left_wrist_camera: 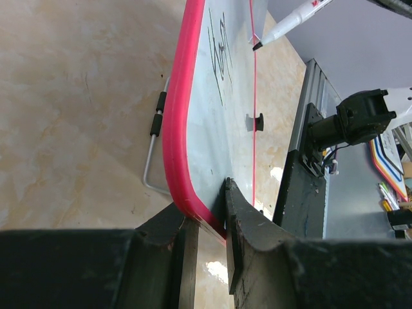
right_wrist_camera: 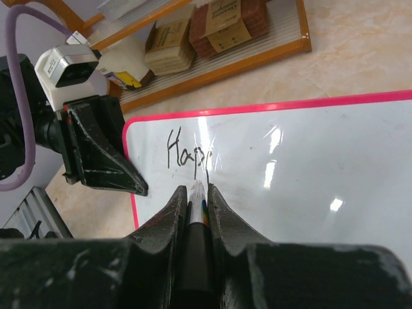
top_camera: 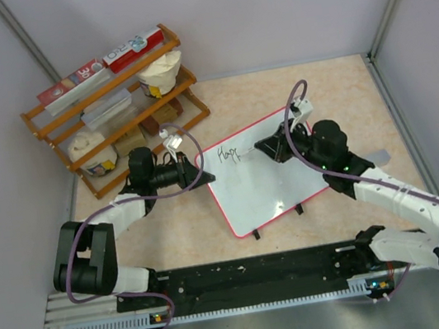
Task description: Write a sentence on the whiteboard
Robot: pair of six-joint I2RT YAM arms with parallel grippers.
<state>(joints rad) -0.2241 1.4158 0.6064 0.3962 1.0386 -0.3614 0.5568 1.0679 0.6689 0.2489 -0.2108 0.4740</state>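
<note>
Top view: high at near side, looking down on whole table. Left wrist: close, edge-on along whiteboard rim (writing probably the same word); right wrist: close above its face, sharing that corner.

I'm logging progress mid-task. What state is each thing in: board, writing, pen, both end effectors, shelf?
Glossy white, red-rimmed whiteboard: propped at a slant on the table, one edge clamped.
Black handwritten sentence: unfinished, reads about "Hap".
White marker pen: uncapped, tip at the board.
Left end effector: shut on the whiteboard's rim.
Right end effector: shut on the marker pen.
Wooden shelf rack: upright, stocked.
</note>
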